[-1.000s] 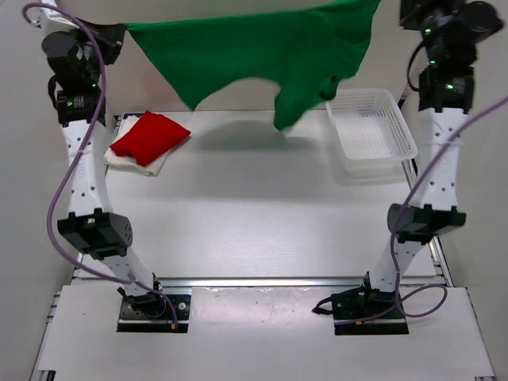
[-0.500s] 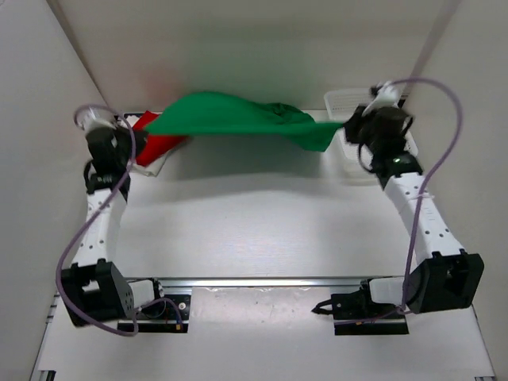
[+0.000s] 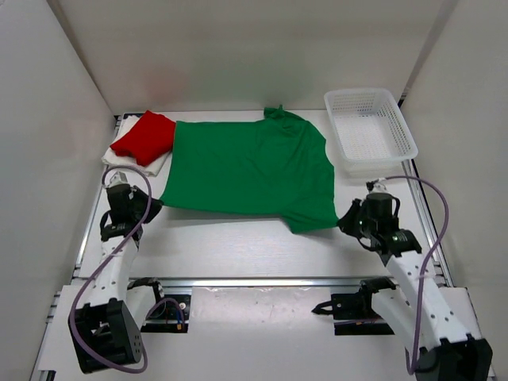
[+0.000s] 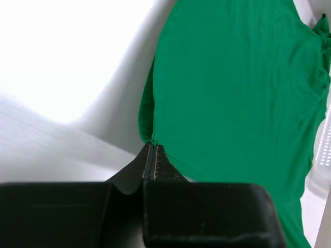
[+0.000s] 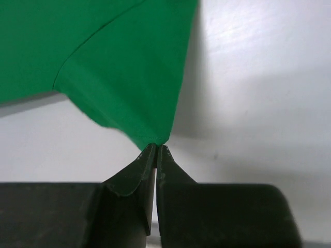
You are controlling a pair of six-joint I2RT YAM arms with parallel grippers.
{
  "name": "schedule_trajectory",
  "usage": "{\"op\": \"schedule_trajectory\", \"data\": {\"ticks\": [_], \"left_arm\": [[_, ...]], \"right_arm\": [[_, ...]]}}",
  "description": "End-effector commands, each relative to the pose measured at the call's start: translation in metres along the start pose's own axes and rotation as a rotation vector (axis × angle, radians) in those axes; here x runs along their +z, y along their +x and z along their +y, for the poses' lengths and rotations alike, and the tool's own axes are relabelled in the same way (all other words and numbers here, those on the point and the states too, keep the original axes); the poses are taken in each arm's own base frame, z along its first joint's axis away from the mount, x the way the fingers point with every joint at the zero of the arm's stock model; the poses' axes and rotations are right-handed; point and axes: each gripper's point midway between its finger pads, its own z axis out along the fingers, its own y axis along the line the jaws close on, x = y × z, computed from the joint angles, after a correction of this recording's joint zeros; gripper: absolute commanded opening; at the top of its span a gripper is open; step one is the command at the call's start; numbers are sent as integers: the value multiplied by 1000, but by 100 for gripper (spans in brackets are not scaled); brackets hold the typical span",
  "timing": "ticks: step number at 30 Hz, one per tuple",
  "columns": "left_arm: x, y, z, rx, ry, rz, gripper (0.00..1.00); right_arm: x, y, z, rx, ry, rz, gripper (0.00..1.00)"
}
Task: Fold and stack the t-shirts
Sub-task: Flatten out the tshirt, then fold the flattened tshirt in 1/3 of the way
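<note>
Two corners pinched tight — left gripper [image 4: 154, 150] and right gripper [image 5: 156, 149] hold the green t-shirt [image 3: 246, 167] spread flat, likely for folding.

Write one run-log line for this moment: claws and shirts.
left claw: shut on green t-shirt corner | right claw: shut on other near corner | green t-shirt: spread flat | red t-shirt: on white t-shirt

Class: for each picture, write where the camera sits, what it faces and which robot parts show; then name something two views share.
Top external: above and behind the bases, looking down; both arms show.
Left wrist: on the left arm, facing the left gripper, shut on a corner of the green t-shirt.
Right wrist: on the right arm, right gripper shut on another corner.
Shared: the green t-shirt, all three.
</note>
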Motion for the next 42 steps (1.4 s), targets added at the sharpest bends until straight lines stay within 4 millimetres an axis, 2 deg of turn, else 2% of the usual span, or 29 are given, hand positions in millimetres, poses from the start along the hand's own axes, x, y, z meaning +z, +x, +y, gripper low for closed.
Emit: {"op": "schedule_trajectory", "data": {"ticks": [1,2,6,8,9,11,13,14,16,17,19,20,22,29,35,38,39,40,42], "left_arm": [[-13,19,18,22,-8,74,0],[-16,20,22,27,-8,81,0],[-26,23,25,79,-23,100,0],[-24,35,25,74,-21,129,0],[-21,36,22,73,-11,128,0],[-10,37,22,43,-26,138,0],[1,28,10,2,-5,120,0],[8,20,1,1,5,104,0],[19,12,-11,-37,16,96,0],[27,2,-18,-59,20,81,0],[37,-12,-35,-73,35,66,0],[45,-15,-34,-88,22,64,0],[58,-23,-37,-106,5,56,0],[90,-47,-28,-178,-36,40,0],[125,-59,-32,-177,-71,51,0],[139,-54,-34,-157,-89,82,0],[140,-52,-39,-146,-77,94,4],[144,-49,-33,-149,-97,108,9],[142,-50,-33,-150,-94,105,19]], "right_arm": [[-21,31,18,97,-56,87,0],[-28,26,23,111,-53,70,0],[-41,45,19,134,-47,133,0],[-38,42,10,160,-36,111,0],[-37,35,17,156,-78,93,0],[-26,22,10,159,-66,74,0],[-13,4,13,138,-99,52,1],[-3,1,8,138,-68,74,0],[12,-32,12,108,-43,27,0],[16,-38,16,88,-42,23,0],[31,-68,25,68,-30,-5,0],[34,-78,29,70,-39,-13,0],[53,-104,34,56,-21,-39,0],[100,-162,39,65,0,-49,0],[143,-184,36,57,17,-22,0],[165,-189,39,34,26,-10,0],[172,-190,35,44,41,11,0],[176,-191,36,45,36,14,2],[182,-197,43,39,12,10,2]]}}
